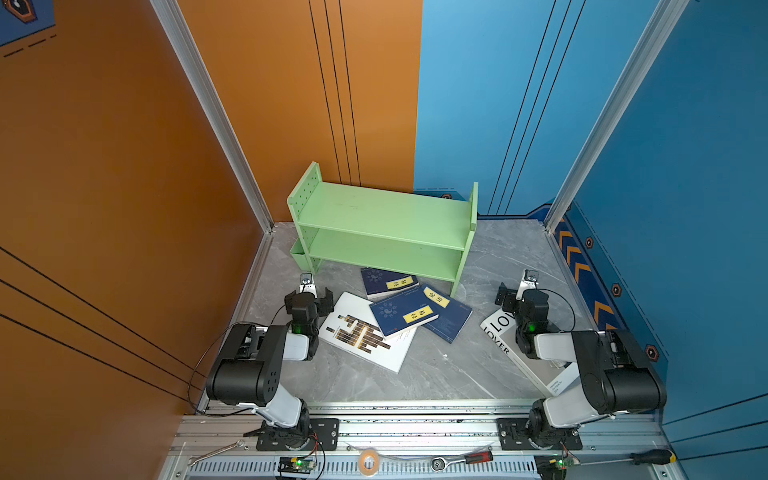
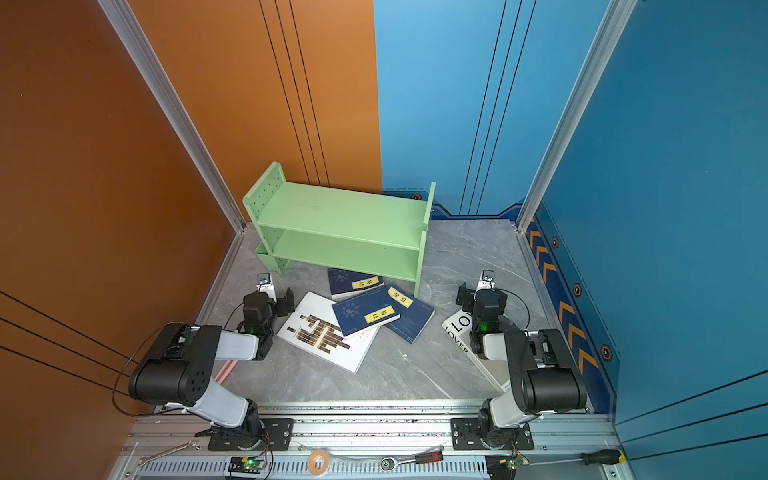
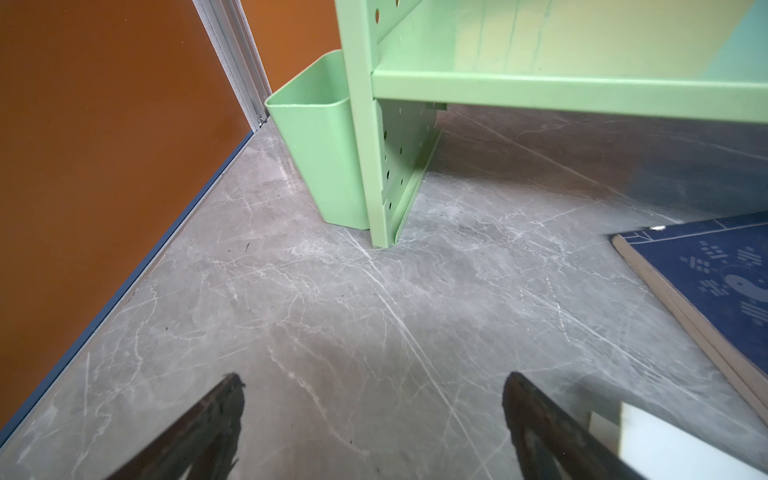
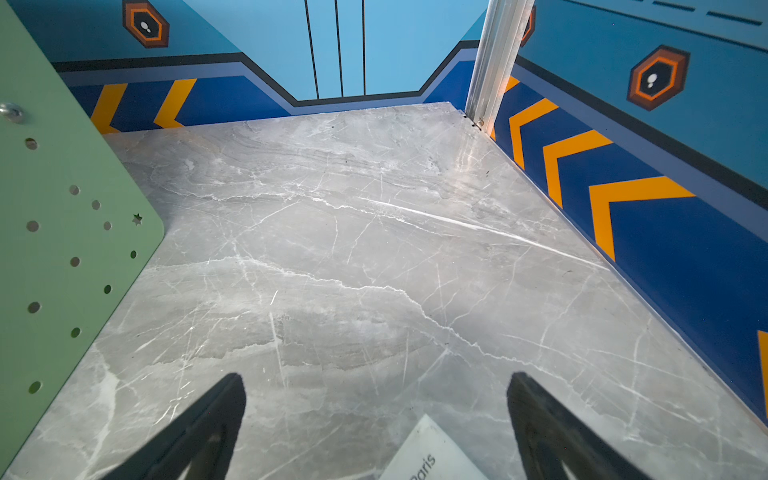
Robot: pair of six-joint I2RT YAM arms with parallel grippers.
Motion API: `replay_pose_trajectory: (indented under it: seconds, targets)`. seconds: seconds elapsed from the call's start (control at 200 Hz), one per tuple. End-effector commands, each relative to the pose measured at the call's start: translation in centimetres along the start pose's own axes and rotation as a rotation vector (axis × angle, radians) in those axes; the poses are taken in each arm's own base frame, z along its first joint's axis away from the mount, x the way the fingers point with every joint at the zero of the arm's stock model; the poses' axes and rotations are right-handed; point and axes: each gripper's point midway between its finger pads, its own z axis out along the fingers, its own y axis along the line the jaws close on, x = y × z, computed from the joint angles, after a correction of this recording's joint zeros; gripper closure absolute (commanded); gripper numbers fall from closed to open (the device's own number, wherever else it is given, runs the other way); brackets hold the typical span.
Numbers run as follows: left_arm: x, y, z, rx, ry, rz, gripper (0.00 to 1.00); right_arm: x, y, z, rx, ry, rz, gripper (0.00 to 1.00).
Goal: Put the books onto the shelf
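Marble desk holds overlapping books before the shelf; left tool and right tool gape wide, empty, so pulling one could drag its neighbours.

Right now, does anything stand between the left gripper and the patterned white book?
Nothing visible does: only bare tabletop separates the open left gripper from the patterned white book. A navy book lies on that book's far edge.

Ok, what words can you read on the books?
"LOVER": large white book, in both top views.
"aris", beginning cut off: same book's corner, right wrist view.
Yellow labels on the three navy books: too small to read.
Small print on the white book's near end: blurred.
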Motion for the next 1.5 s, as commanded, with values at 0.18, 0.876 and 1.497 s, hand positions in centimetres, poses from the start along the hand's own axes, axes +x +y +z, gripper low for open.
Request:
replay_pose_trajectory:
  seconds: [0.18,0.876,1.497]
  targets:
    - [-1.1,-0.3,0.1,0.019,-0.025,-0.021,0.02,0.0,0.2,0.2,-0.007,-0.001,-0.012,0.00]
    - [-6.4,-3.9,-4.6,0.047,-0.064,0.167,0.02,-3.9,1.6,-2.4,-0.015,0.133,-0.003,0.00]
    - [-11.6,-21.9,-18.9,0.656,0.207,-0.389,0.02,-4.5,16.0,-17.3,-0.443,0.295,0.547,0.00]
